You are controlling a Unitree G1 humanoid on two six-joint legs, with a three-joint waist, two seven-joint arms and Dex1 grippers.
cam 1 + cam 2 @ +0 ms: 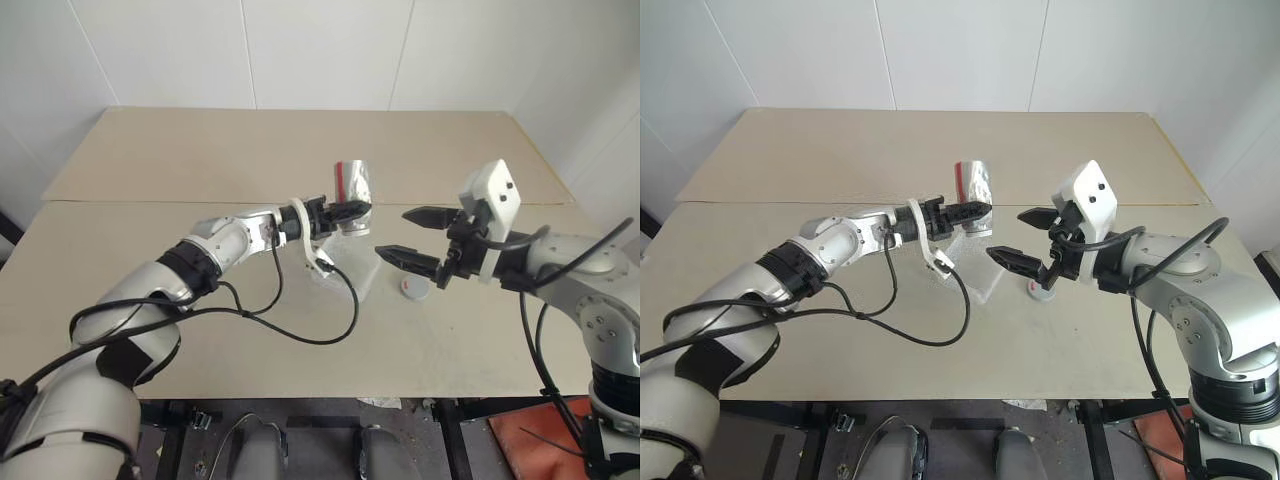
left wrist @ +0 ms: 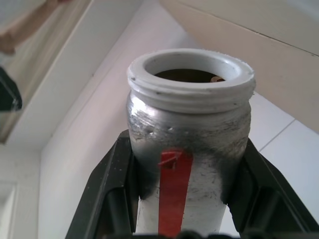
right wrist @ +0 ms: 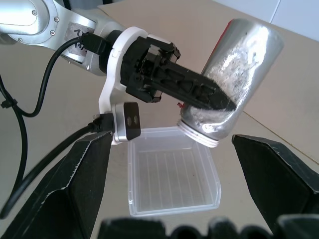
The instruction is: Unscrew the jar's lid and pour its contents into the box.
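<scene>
My left gripper [image 1: 358, 212] is shut on the jar [image 1: 352, 185], a silvery cylinder with a red stripe. The jar [image 3: 239, 74] hangs tilted, its open mouth pointing down over the far corner of the box [image 3: 130, 169], a shallow translucent container on the table. Inside the jar's mouth sits a tiny brownish bit [image 2: 217, 78]. The lid [image 1: 414, 288] lies on the table to the right of the box, just under my right gripper [image 1: 395, 233]. That gripper stands open and holds nothing, level with the jar and a short way to its right.
The beige table [image 1: 200, 340] is made of two boards with a seam running across it. A black cable [image 1: 300, 335] from my left arm loops over the near board. An orange object [image 1: 540, 430] lies on the floor at the lower right.
</scene>
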